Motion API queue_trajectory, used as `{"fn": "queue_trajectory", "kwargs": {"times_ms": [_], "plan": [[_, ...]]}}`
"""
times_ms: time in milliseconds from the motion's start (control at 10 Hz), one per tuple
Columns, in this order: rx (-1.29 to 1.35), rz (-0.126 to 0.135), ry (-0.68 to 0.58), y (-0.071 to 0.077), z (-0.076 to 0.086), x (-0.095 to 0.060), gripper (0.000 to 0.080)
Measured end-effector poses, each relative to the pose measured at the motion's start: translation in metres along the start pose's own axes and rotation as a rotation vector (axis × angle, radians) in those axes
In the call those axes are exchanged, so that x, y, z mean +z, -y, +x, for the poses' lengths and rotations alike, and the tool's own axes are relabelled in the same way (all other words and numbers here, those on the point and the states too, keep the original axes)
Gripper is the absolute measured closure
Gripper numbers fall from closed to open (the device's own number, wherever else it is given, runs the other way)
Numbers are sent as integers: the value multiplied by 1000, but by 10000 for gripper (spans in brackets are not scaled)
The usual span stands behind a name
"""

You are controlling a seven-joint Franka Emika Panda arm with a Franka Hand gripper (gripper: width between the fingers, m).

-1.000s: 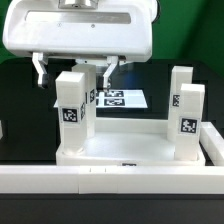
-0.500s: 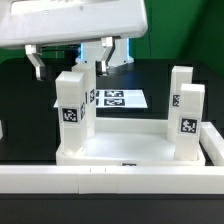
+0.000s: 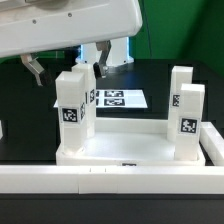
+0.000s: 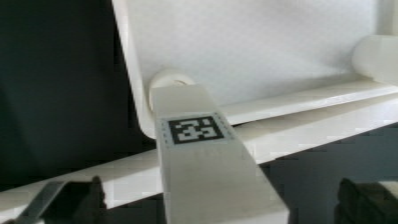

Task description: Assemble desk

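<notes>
No readable words or numbers; only black-and-white square markers on the desk legs (image 3: 73,102) and the marker board (image 3: 120,98).

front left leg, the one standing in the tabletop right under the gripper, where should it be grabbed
Grip the leg near its top, coming straight down from above. It stands upright in the tabletop socket, a tall square block with flat opposite faces, and the open gripper hangs just above it.

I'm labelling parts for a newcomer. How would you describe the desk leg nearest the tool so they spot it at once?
Find the white tabletop lying upside down with legs standing up from its corners. On the exterior view's left, two legs rise; take the front leg, the nearer one. Unlike the leg behind it, it shows its whole marker tag, and the open tool hangs just above it.
</notes>
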State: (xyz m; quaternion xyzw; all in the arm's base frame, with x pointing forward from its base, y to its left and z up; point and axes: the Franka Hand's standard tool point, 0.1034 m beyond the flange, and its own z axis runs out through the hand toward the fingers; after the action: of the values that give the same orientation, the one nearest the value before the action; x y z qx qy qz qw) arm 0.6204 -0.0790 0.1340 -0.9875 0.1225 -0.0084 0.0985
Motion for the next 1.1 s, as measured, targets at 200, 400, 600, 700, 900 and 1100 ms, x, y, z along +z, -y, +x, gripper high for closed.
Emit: {"fn": "queue_trajectory", "kwargs": {"times_ms": [200, 400, 600, 700, 900, 1100], "plan": [[9, -23, 41, -8, -2, -1, 150], [55, -92, 46, -8, 15, 7, 150], [51, -93, 48, -11, 15, 12, 150], [50, -92, 50, -9, 14, 15, 150], [66, -91, 52, -7, 13, 17, 150], [66, -92, 52, -7, 13, 17, 407]]}}
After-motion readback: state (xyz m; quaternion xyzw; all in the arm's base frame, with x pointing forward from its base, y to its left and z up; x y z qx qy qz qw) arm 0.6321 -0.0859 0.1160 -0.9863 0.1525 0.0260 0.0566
